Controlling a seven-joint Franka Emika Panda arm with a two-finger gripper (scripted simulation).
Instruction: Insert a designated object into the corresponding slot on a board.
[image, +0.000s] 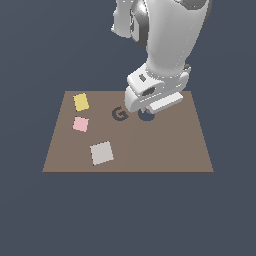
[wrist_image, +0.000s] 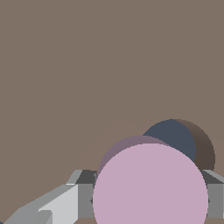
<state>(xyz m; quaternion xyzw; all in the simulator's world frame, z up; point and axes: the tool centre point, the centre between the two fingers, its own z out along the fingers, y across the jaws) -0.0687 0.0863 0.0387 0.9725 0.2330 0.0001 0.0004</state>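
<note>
The brown board (image: 150, 150) lies flat and fills the wrist view (wrist_image: 87, 65). My gripper (image: 147, 111) hangs low over its far middle, shut on the pale lilac disc (wrist_image: 151, 188). Grey fingers (wrist_image: 83, 199) press the disc from both sides. In the exterior view only a small lilac sliver of the disc (image: 149, 109) shows under the hand. The round hole (wrist_image: 177, 138) lies just beyond the disc, partly covered by it. In the exterior view the hole (image: 146, 117) peeks out below the hand, beside the G-shaped cut-out (image: 119, 114).
A yellow square (image: 81, 102), a pink square (image: 80, 123) and a pale grey square (image: 102, 153) lie on the board towards the exterior view's left. The dark floor surrounds the board.
</note>
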